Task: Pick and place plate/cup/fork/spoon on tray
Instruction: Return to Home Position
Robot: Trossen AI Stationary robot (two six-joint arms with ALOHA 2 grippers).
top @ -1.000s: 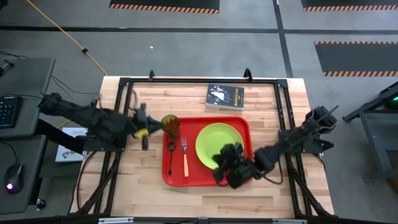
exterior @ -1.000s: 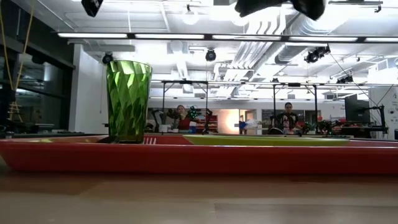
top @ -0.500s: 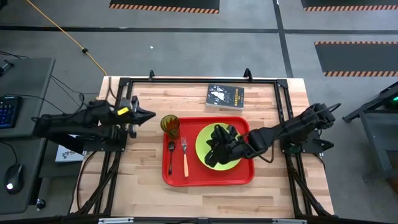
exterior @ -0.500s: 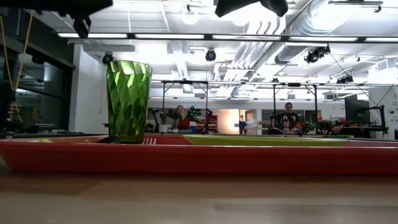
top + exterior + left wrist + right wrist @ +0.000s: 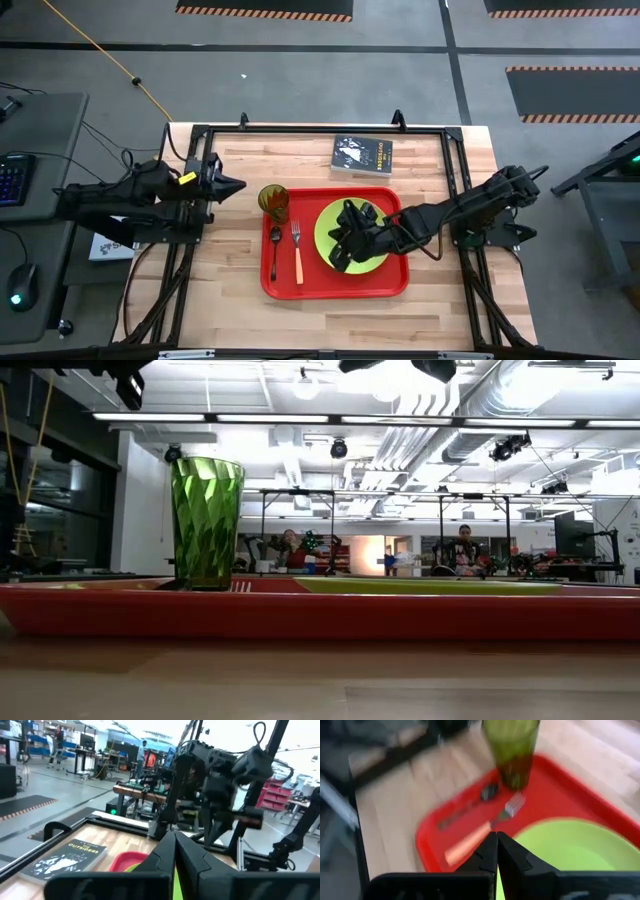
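Right gripper point(image 5: 338, 243), fingers pressed together, hovers over the plate point(image 5: 323, 230) on the tray point(image 5: 330, 285). Left gripper point(image 5: 238, 185), seemingly closed, hangs near the cup point(image 5: 274, 203).

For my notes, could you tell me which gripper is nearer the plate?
Right. The right gripper hangs over the plate; the left gripper is off the tray, beyond the cup, near the left edge of the table.

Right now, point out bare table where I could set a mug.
Bare wood: left of the tray near the left gripper, along the tray's front edge, left of the book. Crowded: the tray, holding cup, spoon, fork, plate, right gripper above it.
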